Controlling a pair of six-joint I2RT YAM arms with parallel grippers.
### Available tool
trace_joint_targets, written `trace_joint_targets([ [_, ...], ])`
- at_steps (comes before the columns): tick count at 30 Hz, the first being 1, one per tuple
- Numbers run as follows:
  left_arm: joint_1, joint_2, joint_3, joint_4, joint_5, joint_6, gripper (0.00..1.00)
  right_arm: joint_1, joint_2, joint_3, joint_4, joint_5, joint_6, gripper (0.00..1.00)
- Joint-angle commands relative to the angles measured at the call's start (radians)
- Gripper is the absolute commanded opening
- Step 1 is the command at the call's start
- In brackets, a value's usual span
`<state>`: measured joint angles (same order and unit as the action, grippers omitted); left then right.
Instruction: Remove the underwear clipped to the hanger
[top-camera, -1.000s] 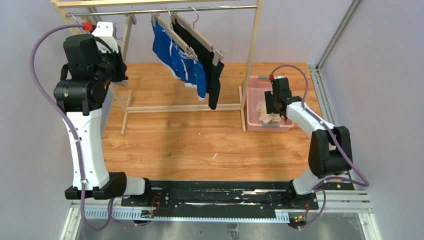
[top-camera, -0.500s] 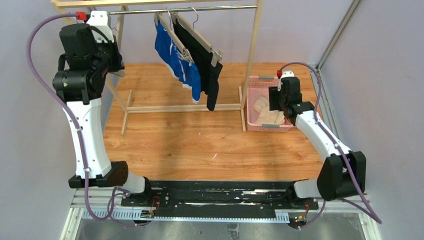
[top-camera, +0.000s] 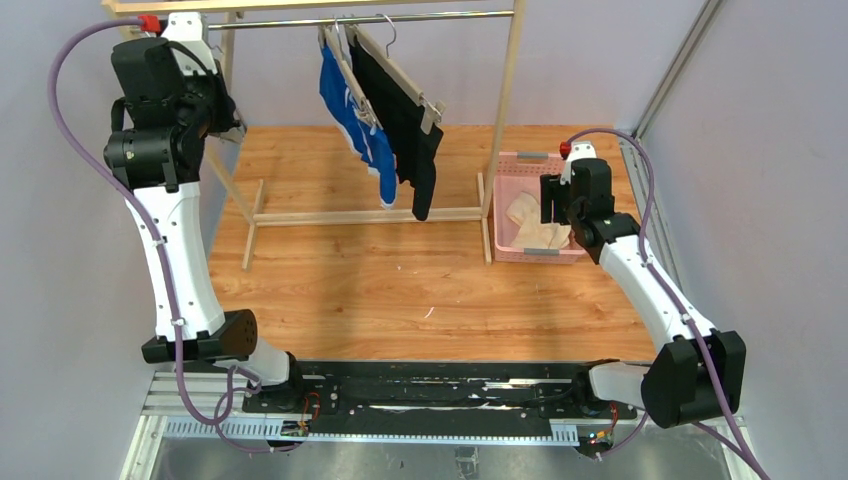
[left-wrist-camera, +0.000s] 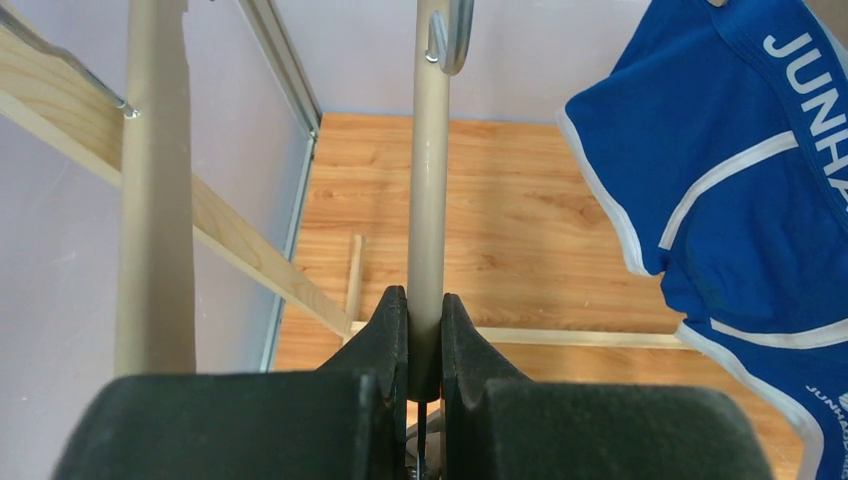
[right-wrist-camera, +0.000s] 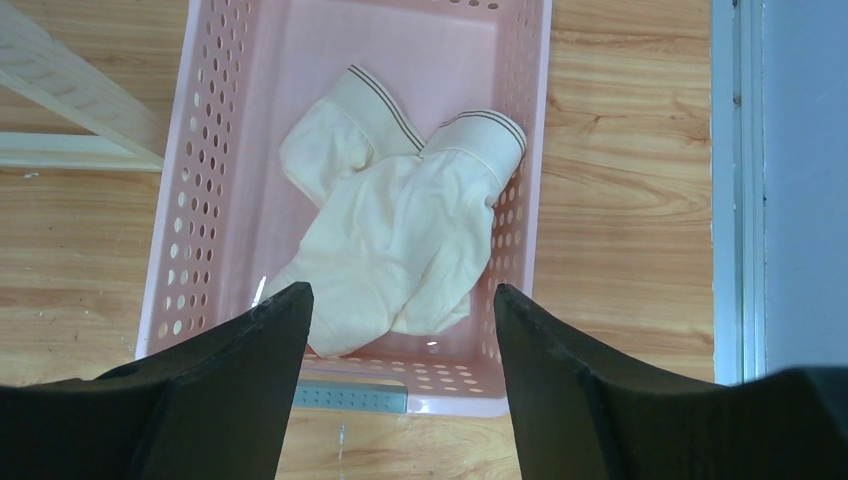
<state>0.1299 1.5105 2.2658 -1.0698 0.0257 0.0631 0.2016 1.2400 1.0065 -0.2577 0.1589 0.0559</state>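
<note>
I am seeing the left gripper (left-wrist-camera: 423, 305) pinching a beige hanger bar (left-wrist-camera: 430, 180) at far left. The right gripper (right-wrist-camera: 400, 290) is hovering, jaws wide and holding nothing, over the pink basket (right-wrist-camera: 200, 150) at right. The cream brief (right-wrist-camera: 400, 230) is lying inside. The blue brief (top-camera: 355, 110) and black brief (top-camera: 405, 115) are hanging clipped, far centre.

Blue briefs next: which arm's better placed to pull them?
Right, probably: right end effector is open, empty, above the pink basket; left end effector is shut on a beige bar.
</note>
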Motion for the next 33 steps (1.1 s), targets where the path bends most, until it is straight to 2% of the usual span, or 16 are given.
trace_joint_targets([
  [1, 0.026, 0.0, 0.018, 0.073, 0.047, -0.009, 0.0, -0.003, -0.005, -0.014, 0.012, -0.028, 0.004, 0.69],
  [9, 0.041, 0.043, 0.014, 0.073, 0.098, -0.014, 0.0, 0.014, -0.01, -0.018, 0.014, -0.025, 0.001, 0.69],
  [20, 0.04, 0.044, -0.076, 0.1, 0.113, -0.016, 0.0, 0.019, -0.056, -0.034, 0.025, -0.039, 0.001, 0.7],
  [21, 0.04, 0.037, -0.084, 0.109, 0.114, -0.02, 0.05, 0.019, -0.06, -0.035, 0.025, -0.042, 0.001, 0.7],
  [24, 0.041, 0.011, -0.099, 0.142, 0.123, -0.038, 0.29, 0.02, -0.068, -0.039, 0.03, -0.045, -0.002, 0.7],
  [27, 0.04, -0.019, -0.093, 0.161, 0.133, -0.049, 0.43, 0.025, -0.074, -0.039, 0.03, -0.052, -0.004, 0.7],
  [33, 0.041, -0.102, -0.109, 0.163, 0.069, -0.043, 0.51, 0.051, -0.126, -0.011, 0.019, -0.065, -0.013, 0.71],
])
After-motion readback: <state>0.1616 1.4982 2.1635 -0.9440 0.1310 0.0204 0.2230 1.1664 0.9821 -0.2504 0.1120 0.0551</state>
